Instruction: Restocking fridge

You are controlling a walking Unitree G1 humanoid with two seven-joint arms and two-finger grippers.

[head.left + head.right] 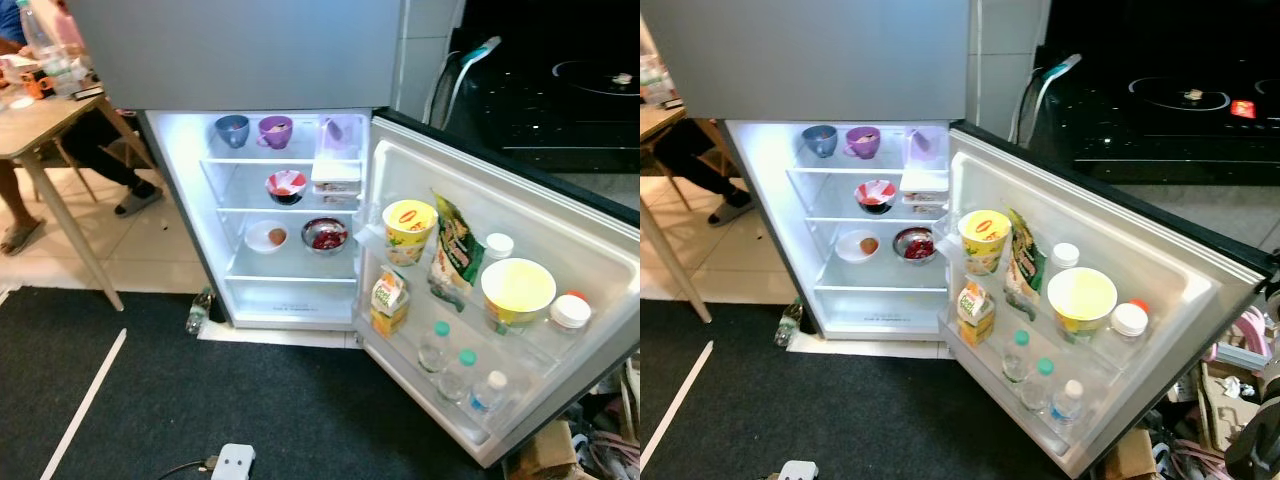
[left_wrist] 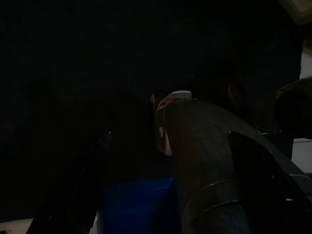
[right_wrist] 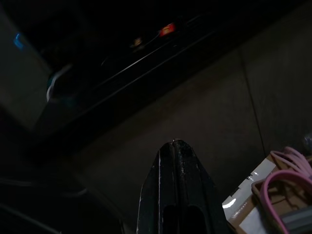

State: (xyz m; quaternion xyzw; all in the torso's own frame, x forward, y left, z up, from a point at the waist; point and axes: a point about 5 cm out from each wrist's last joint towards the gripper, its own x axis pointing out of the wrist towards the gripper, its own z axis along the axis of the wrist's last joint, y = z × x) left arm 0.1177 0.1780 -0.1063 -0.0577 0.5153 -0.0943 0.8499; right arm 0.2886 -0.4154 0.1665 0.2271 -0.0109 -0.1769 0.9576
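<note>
Fridge (image 1: 180, 180) open, door (image 1: 560, 215) swung right. Top shelf: two cups (image 1: 232, 129) side by side. Middle shelf: bowl (image 1: 286, 186) left of stacked boxes (image 1: 336, 172). Lower shelf: plate (image 1: 267, 236) left of dish (image 1: 325, 235). Door racks: tubs (image 1: 518, 290) above, carton (image 1: 389, 301) and bottles (image 1: 461, 374) below. Bottle (image 1: 199, 310) on floor at fridge's left corner.

Fridge (image 1: 300, 300) door wide open, lit; shelves approx. half stocked.

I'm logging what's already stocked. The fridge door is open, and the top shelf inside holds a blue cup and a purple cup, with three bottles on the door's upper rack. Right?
Not quite. The three bottles stand on the lower rack of the fridge door, as the left eye view shows. The blue cup and purple cup do sit on the top shelf.
</note>
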